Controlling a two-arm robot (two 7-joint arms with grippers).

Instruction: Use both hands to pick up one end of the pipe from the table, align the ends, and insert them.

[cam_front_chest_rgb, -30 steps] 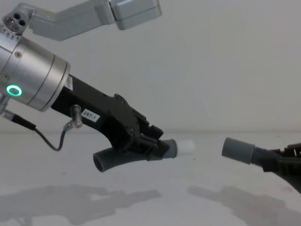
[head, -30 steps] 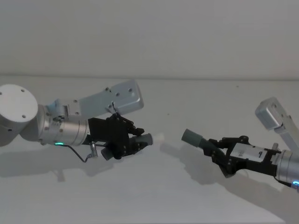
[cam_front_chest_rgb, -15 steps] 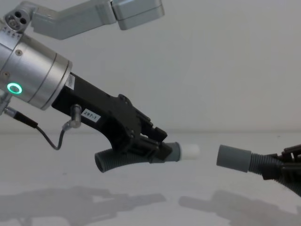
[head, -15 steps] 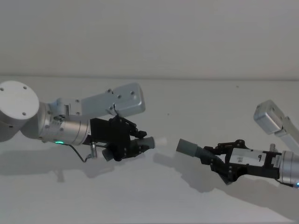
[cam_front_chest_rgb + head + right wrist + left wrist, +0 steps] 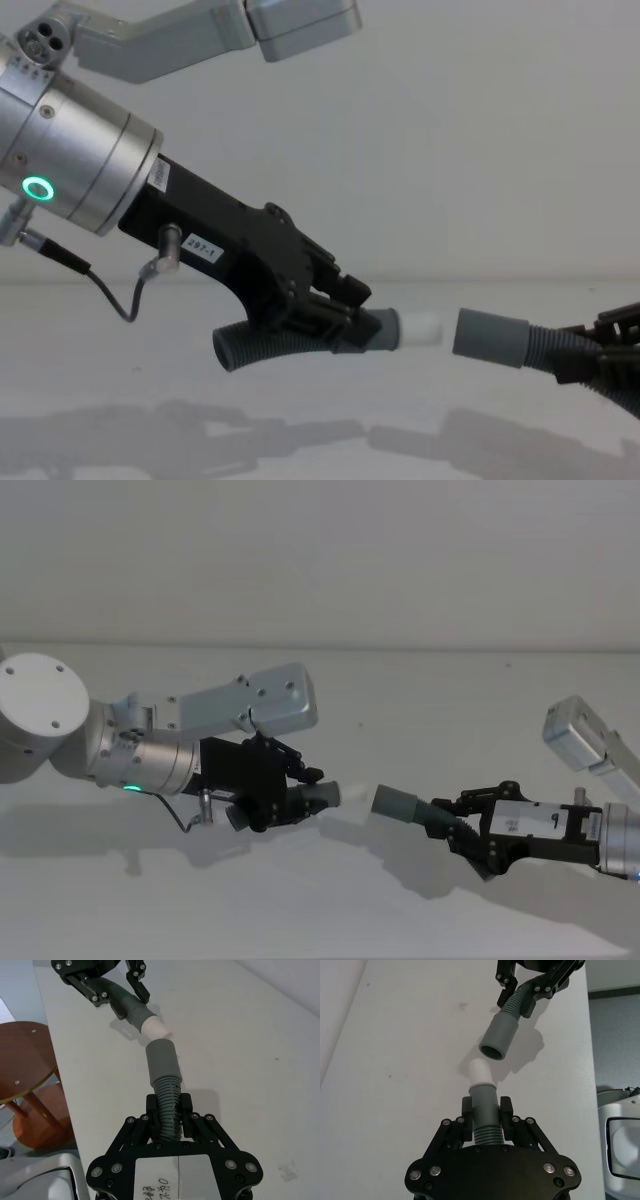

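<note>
The left gripper (image 5: 335,315) is clamped on the smooth grey cuff of its pipe section (image 5: 270,345), whose rim and whitish spigot (image 5: 420,327) jut just ahead of the fingertips. Directly beyond, close but apart, sits the open mouth of the other cuff (image 5: 490,337), carried by the right gripper (image 5: 470,830), which pinches the ribs right behind it. Both sections hang above the table (image 5: 420,700). The wrist views suggest a slight angle between the axes; squaring them before pushing should let the narrow spigot slide in cleanly. The hose is corrugated and bendy, the cuffs rigid, matte cylinders.
</note>
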